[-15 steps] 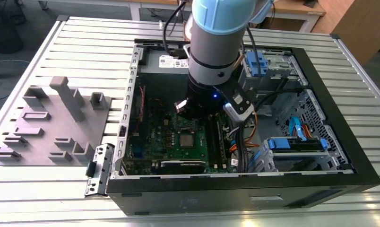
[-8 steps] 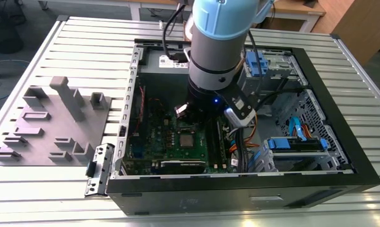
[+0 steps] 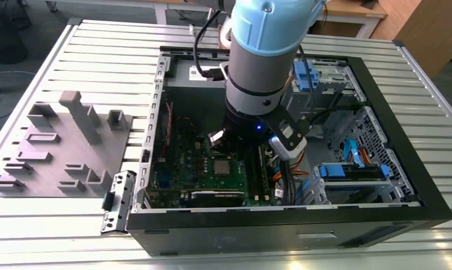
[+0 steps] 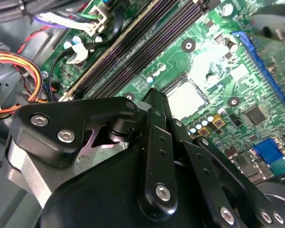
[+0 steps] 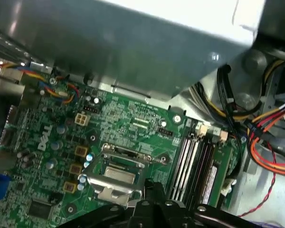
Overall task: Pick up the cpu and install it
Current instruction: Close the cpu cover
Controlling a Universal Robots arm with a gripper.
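Hand (image 4: 151, 95), shut and empty, hangs near the cpu (image 3: 224, 166) in the open case (image 3: 286, 219) on a slatted metal table (image 3: 98, 50)

A black metal gripper (image 4: 151, 102) hangs above the green motherboard (image 4: 213, 52), its tip close beside the small silvery square cpu (image 4: 184, 99) lying flat.
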